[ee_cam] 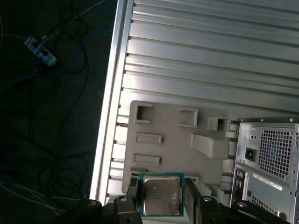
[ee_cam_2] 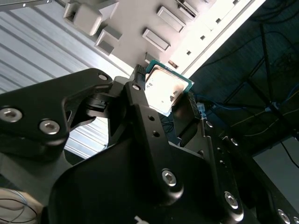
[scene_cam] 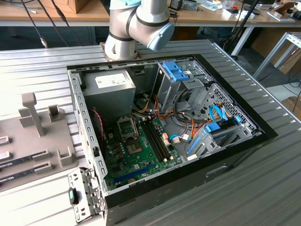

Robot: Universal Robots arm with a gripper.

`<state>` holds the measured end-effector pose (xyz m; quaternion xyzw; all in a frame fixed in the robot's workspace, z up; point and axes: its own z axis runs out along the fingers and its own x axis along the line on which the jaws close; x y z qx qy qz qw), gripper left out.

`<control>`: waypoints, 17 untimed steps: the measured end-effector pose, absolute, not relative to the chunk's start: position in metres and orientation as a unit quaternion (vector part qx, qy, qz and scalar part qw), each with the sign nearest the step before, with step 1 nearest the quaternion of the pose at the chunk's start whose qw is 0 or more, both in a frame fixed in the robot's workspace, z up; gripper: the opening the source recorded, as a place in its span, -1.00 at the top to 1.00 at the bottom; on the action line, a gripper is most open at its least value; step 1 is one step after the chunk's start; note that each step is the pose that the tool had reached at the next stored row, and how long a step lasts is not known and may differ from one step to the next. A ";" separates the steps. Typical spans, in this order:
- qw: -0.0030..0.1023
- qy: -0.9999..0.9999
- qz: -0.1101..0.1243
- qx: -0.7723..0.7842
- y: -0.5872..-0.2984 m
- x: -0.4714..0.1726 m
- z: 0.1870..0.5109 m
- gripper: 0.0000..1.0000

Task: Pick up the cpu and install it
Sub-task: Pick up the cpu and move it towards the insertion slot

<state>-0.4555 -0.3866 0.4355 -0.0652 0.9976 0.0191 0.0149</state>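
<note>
The black pincer (ee_cam: 161, 199) grips the small flat square cpu (ee_cam: 161, 193), silvery-grey metal top with thin green rim, by opposite edges between its fingertips, above the pale grey moulded tray (ee_cam: 177, 140) on the ribbed metal bench (ee_cam: 210, 56).

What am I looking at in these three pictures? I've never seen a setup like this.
This is a robot arm standing at a ribbed metal table. The exterior view comes from a camera off the arm. It shows an open computer case lying on the table with its green motherboard exposed, and a grey holder tray at the exterior view's left. The two wrist views come from cameras riding on the arm near its hand. In both, the black gripper is closed on the cpu, a small square chip with a silvery top and green rim, with the grey tray behind it.
</note>
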 end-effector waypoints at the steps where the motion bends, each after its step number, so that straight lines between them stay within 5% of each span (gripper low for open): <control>1: 0.015 0.998 0.019 -0.065 -0.387 -0.455 0.435 0.05; 17: 0.015 0.998 0.019 -0.065 -0.387 -0.440 0.434 0.05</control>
